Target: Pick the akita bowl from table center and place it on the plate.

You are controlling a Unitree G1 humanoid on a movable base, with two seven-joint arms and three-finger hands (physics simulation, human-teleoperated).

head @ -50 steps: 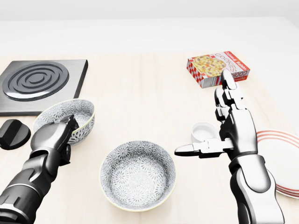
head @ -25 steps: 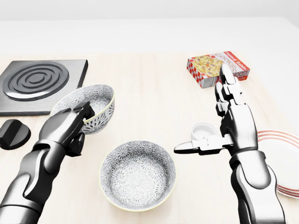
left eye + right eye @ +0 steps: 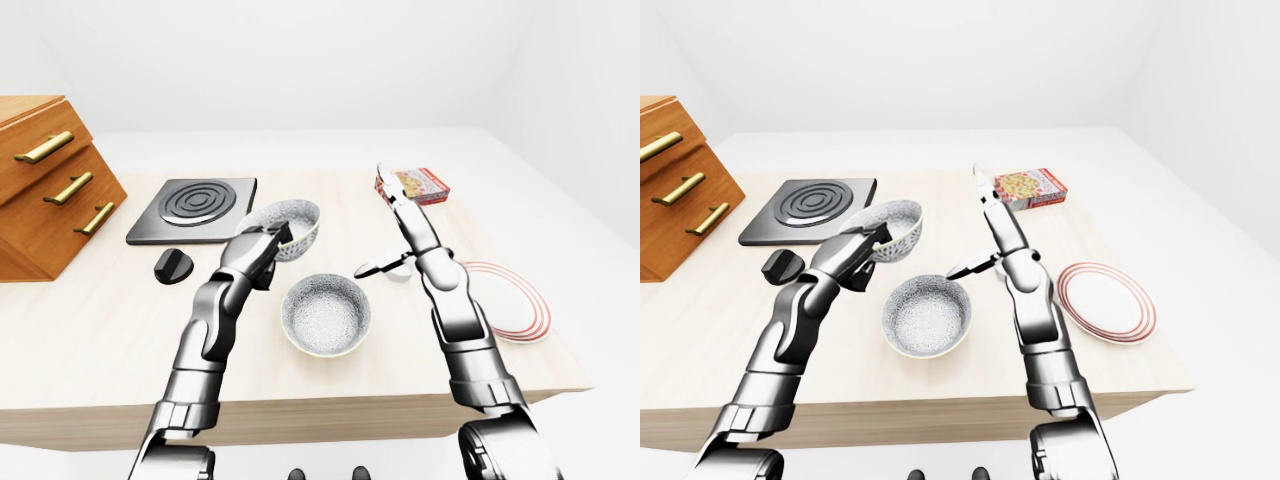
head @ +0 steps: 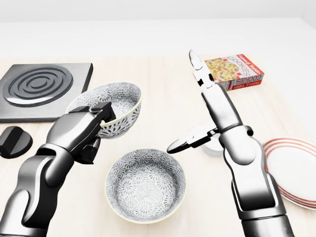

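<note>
The left hand (image 4: pixel 81 131) is clenched on the near-left rim of the bowl (image 4: pixel 116 98). It holds the bowl clear of the surface (image 4: pixel 158 103), a bit tilted, left of centre. A second bowl (image 4: pixel 145 185), same pattern, sits nearer, untouched. The plate (image 4: pixel 296 173) lies at the right edge, well apart. The right hand (image 4: pixel 217 111) is released w/ fingers spread, standing btwn bowl and plate over a small cup (image 4: pixel 213 149).

The carry prob. goes best high and level, passing over second bowl and cup. The right hand should clear the path or take the bowl, since the reach looks long.

Vs. 0.5 s ago: the bowl is higher, further right, less tipped; the right hand has swung left, baring more plate.
</note>
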